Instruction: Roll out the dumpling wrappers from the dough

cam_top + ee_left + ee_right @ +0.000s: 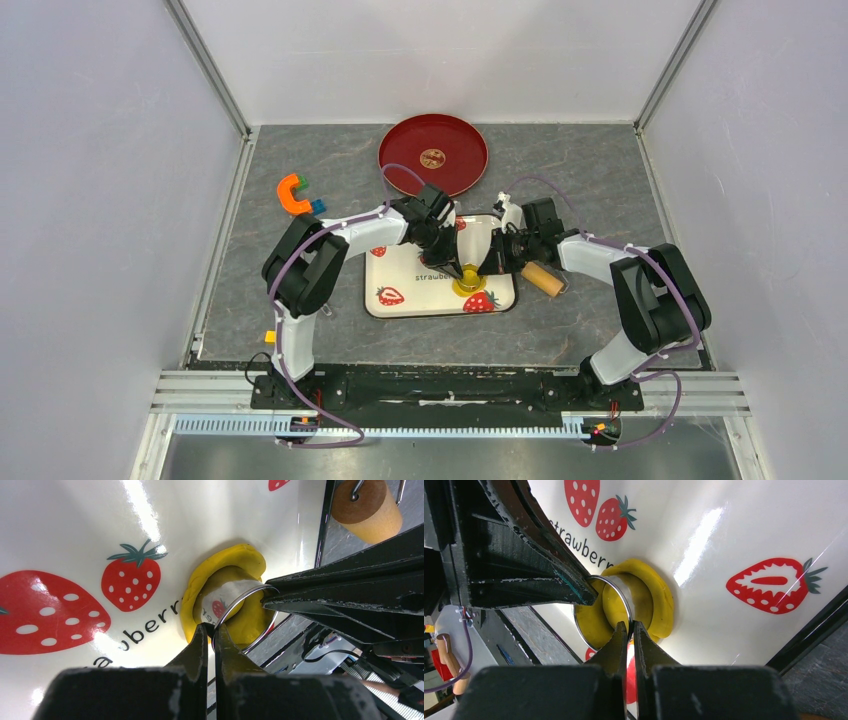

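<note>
Both pincers are clamped tight on one thin metal ring [237,596] — the left gripper [211,628] on one part of its rim, the right gripper [630,626] on another. The glossy white mat [430,295] reads "strawberr", the rest hidden, among red strawberry prints. Each arm reaches inward, wrist tipped down, fingertips meeting over the mat, a little to the near right of its centre. There lies the yellow dough [659,595] — soft, putty-like, a ragged flap outside the ring, a round patch within. A cork-brown rolling pin [545,279] lies just off the mat's right edge.

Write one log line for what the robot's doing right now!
step: cutting dough | left gripper: shut on ring cutter | right gripper: shut on ring cutter | ring cutter: set in yellow dough on strawberry mat
</note>
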`<action>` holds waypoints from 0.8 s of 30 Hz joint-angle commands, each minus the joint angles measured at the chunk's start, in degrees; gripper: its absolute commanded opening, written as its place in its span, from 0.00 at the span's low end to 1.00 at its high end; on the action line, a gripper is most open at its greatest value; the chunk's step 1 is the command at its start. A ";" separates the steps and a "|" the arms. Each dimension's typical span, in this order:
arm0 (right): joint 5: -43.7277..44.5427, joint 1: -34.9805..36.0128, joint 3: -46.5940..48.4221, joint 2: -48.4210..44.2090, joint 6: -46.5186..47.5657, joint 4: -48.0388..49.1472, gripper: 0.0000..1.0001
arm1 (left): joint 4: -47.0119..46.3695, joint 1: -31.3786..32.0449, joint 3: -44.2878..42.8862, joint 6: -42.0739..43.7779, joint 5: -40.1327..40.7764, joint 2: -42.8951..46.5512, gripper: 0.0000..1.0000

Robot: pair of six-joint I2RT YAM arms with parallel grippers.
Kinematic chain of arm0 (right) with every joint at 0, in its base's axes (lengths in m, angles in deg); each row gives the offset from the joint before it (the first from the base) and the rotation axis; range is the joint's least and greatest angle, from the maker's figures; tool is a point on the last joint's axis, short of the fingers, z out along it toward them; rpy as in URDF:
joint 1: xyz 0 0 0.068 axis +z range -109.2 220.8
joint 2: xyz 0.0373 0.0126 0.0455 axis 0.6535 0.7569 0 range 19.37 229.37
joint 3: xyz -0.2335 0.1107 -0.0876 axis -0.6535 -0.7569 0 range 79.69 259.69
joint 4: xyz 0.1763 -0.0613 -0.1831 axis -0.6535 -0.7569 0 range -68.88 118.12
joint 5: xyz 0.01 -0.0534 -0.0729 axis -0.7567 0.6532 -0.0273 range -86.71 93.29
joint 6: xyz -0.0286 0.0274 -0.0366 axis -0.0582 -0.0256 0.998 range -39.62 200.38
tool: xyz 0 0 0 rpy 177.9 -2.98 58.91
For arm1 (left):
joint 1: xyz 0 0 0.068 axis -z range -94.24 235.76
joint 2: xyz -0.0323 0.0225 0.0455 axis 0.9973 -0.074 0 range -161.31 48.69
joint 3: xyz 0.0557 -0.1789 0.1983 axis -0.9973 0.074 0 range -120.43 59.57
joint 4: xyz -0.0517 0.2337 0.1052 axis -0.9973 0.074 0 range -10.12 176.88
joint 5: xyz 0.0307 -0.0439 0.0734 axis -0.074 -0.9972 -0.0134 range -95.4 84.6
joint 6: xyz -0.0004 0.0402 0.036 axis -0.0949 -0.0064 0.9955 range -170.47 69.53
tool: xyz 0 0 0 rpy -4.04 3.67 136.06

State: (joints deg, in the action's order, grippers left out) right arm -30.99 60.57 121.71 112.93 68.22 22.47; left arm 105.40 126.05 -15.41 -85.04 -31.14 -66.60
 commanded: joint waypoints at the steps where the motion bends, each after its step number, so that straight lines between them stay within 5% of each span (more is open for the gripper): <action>1: 18.89 3.37 -8.27 10.26 7.77 -17.02 0.00 | 4.68 5.50 6.55 3.19 8.69 -9.96 0.02; 15: 14.59 3.44 -4.12 6.46 8.11 -19.57 0.03 | 6.65 5.50 4.80 4.46 10.08 -5.28 0.08; 24: 10.14 3.36 5.26 2.21 6.85 -24.32 0.42 | 10.86 5.50 -2.56 5.11 12.60 0.18 0.43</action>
State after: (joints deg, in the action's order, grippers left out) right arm -27.47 63.50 126.49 113.50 71.47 13.01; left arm 107.56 129.88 -16.98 -83.81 -24.38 -65.55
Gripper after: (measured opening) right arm 0.373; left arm 0.395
